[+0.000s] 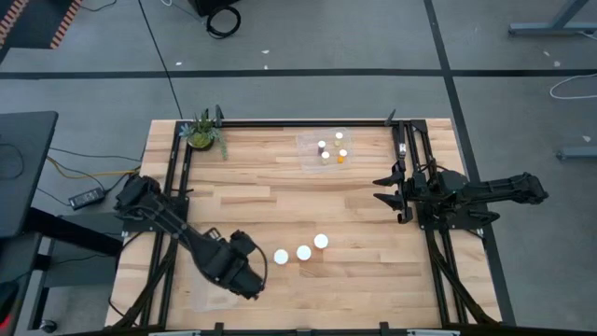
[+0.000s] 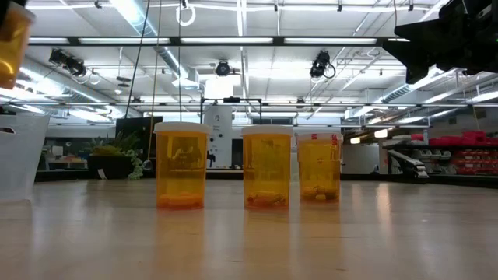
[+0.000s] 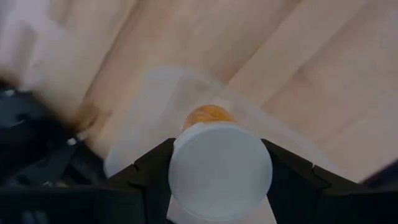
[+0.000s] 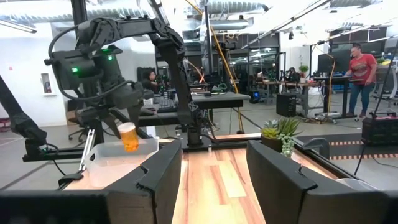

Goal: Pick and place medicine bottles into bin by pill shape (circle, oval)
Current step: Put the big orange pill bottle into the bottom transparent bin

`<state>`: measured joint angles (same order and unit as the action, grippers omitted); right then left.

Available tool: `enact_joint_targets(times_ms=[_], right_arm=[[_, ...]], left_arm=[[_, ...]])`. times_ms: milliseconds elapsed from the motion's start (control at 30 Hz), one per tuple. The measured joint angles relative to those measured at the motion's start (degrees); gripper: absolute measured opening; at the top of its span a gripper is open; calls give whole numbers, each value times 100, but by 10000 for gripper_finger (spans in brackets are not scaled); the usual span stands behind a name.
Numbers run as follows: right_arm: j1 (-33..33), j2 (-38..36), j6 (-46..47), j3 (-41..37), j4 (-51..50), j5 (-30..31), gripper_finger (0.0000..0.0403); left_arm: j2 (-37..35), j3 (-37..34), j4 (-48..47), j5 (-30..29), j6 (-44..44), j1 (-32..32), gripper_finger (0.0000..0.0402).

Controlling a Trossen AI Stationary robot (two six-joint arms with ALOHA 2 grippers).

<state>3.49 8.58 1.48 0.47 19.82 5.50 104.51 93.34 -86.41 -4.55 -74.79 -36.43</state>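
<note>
A wide orange bottle (image 3: 219,167) with a white cap is held between the fingers (image 3: 148,171) of the left gripper (image 1: 250,277), which is seen at about 7 o'clock on the table (image 1: 270,201) in the high view. In the left wrist view the bottle is gripped on both sides just below the cap and hangs over a clear bin (image 3: 155,99) (its walls are faint against the wood). The same bottle is seen from the right wrist, raised above the bin's rim.

Three more capped bottles are lined up near 6 o'clock: one (image 1: 281,256) just beside the left gripper, a second (image 1: 303,252) in the middle, a third (image 1: 321,241) at the row's far end. In the low view they stand upright and slightly apart, with pills lying at their bottoms.

A second clear bin (image 1: 325,149) is placed near 12 o'clock and holds four small bottles (image 1: 331,148), one of them orange.

The right gripper (image 1: 384,189) is parked at 3 o'clock, well apart from the bottles. Its fingers (image 4: 158,174) are held moderately apart, with nothing between them.

A potted plant (image 1: 203,133) sits at 11 o'clock. A person (image 4: 360,68) is seen standing in the room beyond the table.
</note>
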Motion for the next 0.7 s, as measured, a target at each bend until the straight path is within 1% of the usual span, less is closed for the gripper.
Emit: enact_joint_targets(times_ms=[133,300,467,533,600,700], right_arm=[[0,0,0,0,1,2,188],[1,0,0,0,1,0,188],[2,0,0,0,1,0,188],[-1,2,0,0,1,0,188],[1,2,0,0,1,0,188],[-1,2,0,0,-1,2,188]], left_arm=[[-25,-4,-384,-86,-310,-166,231],[-261,-4,-368,-573,-542,-277,213],[-464,-12,-359,-988,-629,-333,216],[-642,-180,-347,-1070,-762,-350,225],[-867,-494,-358,-1070,-918,-353,229],[-1322,-1093,-336,-1026,-1242,-359,222]])
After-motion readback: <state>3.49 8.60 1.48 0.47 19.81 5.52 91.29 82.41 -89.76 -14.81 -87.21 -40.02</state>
